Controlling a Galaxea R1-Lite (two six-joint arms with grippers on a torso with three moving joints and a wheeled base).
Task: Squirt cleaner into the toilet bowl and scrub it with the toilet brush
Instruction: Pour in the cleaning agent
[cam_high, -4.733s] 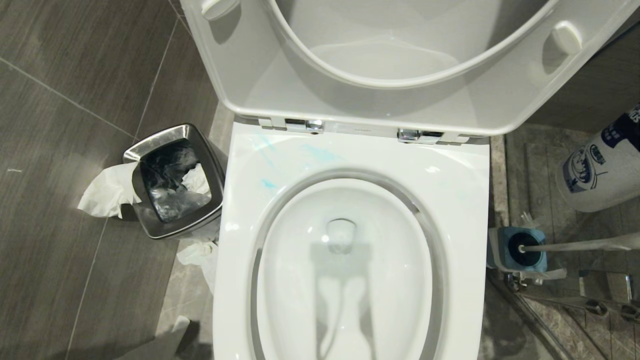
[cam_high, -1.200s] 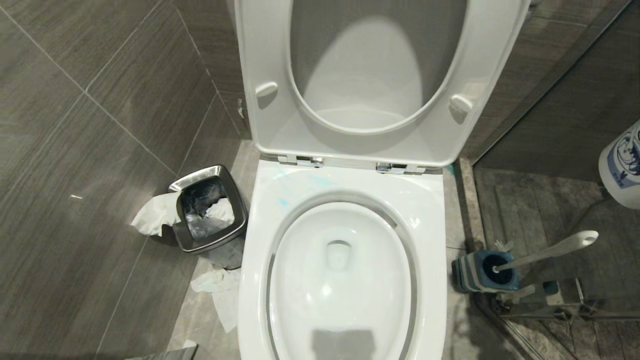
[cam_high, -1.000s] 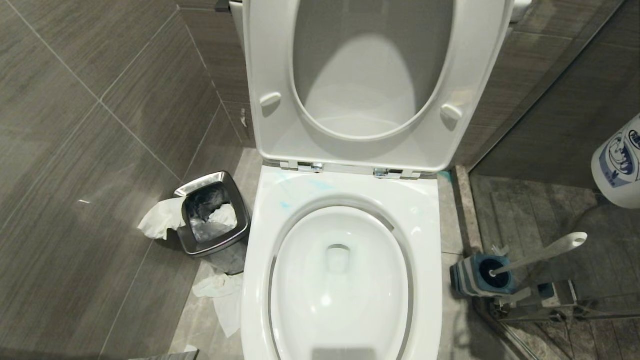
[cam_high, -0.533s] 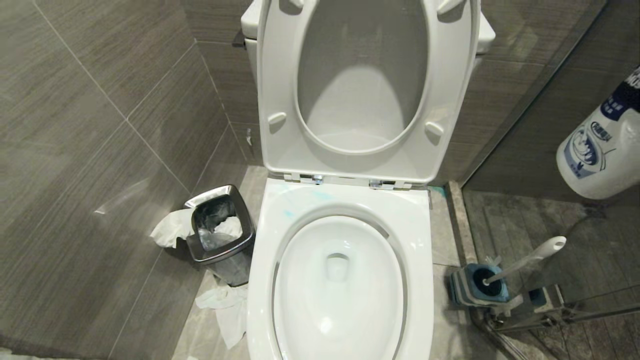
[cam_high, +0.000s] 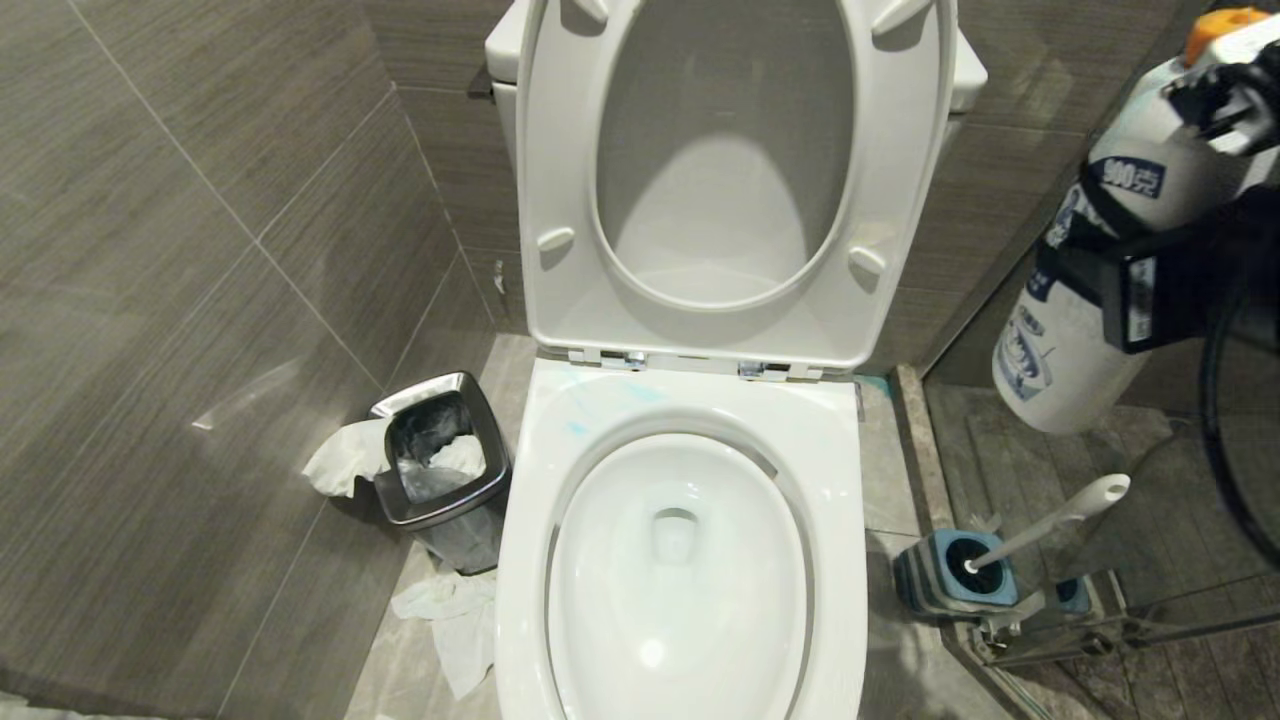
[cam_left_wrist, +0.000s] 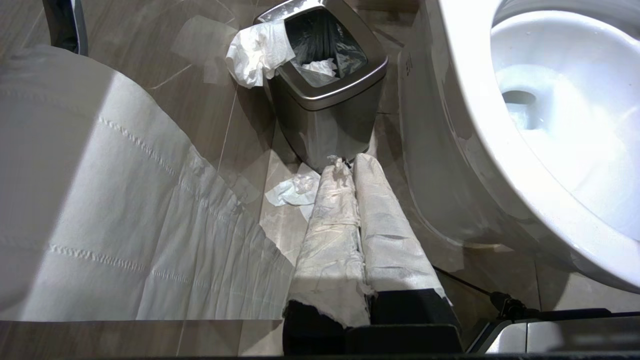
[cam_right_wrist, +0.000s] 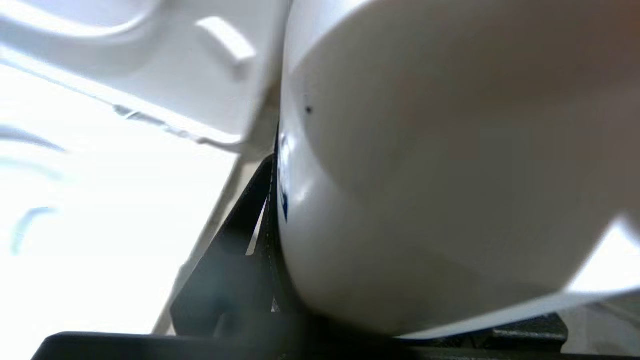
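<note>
Right end effector (cam_high: 1140, 285) clamped around the cleaner (cam_high: 1080, 330), bottle held tilted in the air, right of the toilet bowl (cam_high: 680, 580) and above the toilet brush (cam_high: 1050, 525), which stands in its holder (cam_high: 945, 580) on the floor. Left end effector (cam_left_wrist: 345, 165) pressed together, paper-wrapped, near the waste bin (cam_left_wrist: 325, 115).

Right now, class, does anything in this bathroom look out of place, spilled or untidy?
Yes. Crumpled white tissue hangs over the rim of the small steel waste bin, and more white tissue lies on the floor tiles beside it. Faint blue smears mark the white ceramic toilet rim near the hinges.
</note>
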